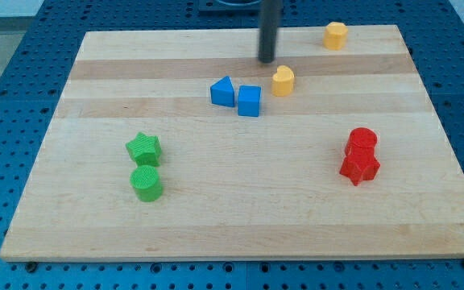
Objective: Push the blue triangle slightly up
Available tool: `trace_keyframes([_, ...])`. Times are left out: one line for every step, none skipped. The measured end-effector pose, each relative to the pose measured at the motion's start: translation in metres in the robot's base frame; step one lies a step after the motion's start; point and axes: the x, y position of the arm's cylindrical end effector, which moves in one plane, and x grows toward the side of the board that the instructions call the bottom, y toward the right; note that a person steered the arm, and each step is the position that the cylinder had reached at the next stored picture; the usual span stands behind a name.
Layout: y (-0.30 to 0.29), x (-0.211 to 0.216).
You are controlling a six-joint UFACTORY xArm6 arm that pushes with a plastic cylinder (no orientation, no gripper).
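The blue triangle (222,91) lies on the wooden board (240,201) a little above its middle, close to a blue cube (249,101) on its right. My tip (266,60) stands above and to the right of the triangle, a short gap away, and just up-left of a yellow block (283,80). The rod comes down from the view's top edge.
A second yellow block (335,35) sits near the top right corner. A green star (143,148) and a green cylinder (146,183) sit at lower left. A red cylinder (362,141) and a red star (360,166) sit at right.
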Motion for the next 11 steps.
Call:
trace_keyframes([-0.019, 0.006])
trace_keyframes([-0.07, 0.044])
trace_keyframes([-0.096, 0.054])
trace_keyframes([-0.102, 0.107])
trace_keyframes([-0.102, 0.138])
trace_keyframes([-0.094, 0.136])
trace_keyframes([-0.069, 0.12])
trace_keyframes([-0.048, 0.105])
trace_keyframes([-0.021, 0.099])
trace_keyframes([-0.018, 0.091])
trace_keyframes([-0.027, 0.066])
